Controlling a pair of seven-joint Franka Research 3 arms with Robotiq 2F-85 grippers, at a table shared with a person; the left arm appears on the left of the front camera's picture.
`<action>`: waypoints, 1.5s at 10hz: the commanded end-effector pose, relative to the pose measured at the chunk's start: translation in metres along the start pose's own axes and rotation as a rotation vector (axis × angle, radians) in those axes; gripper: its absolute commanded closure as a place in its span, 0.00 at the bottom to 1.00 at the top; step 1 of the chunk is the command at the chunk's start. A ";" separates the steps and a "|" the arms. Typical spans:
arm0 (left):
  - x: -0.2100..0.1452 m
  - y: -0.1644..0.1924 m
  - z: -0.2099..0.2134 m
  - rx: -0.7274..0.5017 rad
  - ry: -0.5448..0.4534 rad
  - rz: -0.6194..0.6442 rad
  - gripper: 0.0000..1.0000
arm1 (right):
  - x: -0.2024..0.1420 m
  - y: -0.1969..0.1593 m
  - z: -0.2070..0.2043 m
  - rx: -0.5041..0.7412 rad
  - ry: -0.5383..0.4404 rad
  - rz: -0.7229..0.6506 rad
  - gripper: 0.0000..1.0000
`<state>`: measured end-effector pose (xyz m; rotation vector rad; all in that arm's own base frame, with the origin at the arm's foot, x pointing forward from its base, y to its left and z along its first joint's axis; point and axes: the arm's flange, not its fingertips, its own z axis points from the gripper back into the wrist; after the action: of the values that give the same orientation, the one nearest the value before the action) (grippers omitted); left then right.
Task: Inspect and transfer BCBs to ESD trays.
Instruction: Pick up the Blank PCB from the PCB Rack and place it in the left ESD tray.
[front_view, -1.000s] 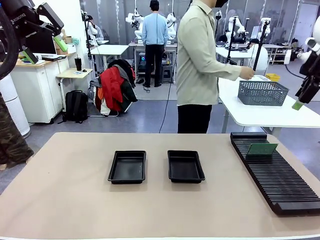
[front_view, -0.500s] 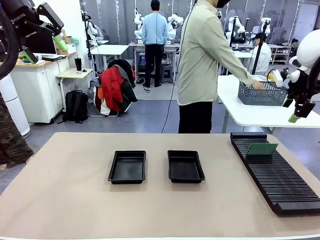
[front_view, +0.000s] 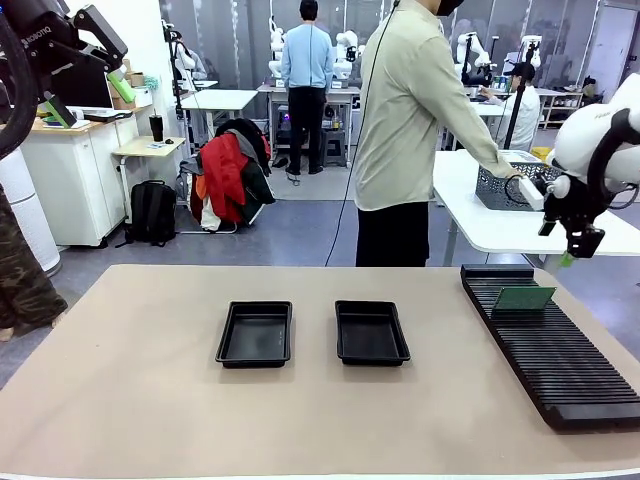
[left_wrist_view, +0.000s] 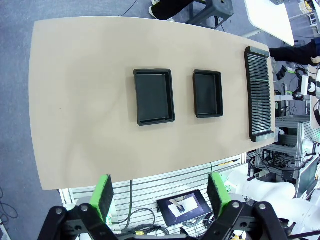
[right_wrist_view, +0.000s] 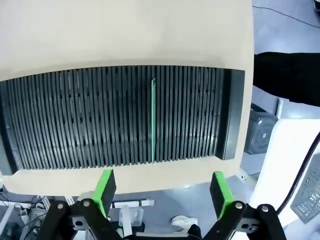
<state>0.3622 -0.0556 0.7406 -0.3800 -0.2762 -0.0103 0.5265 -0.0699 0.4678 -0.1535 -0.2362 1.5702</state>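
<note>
My right claw (right_wrist_view: 162, 192), jaws apart, is moving toward the BCB (right_wrist_view: 153, 120) standing on edge mid-frame in the rack (right_wrist_view: 75, 120), lined up to pinch it; left claw (left_wrist_view: 162, 195), jaws apart too, sits parked high.

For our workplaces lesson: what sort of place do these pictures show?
Probably a robotics lab or electronics workshop: a white robot arm hangs above a table, a green circuit board stands in a slotted rack, and two black trays lie nearby.
</note>
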 end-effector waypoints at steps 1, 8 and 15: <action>-0.001 0.000 -0.001 0.000 -0.001 0.000 0.00 | 0.001 -0.006 -0.025 -0.011 -0.019 0.038 0.00; -0.001 0.000 -0.001 0.000 -0.001 0.000 0.00 | 0.006 -0.027 -0.090 0.015 -0.002 0.030 0.00; -0.001 0.000 -0.001 0.000 -0.001 0.000 0.00 | -0.001 -0.025 -0.121 0.020 -0.011 0.007 0.00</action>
<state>0.3621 -0.0556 0.7407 -0.3800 -0.2764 -0.0103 0.5774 -0.0631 0.3626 -0.1242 -0.1907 1.5793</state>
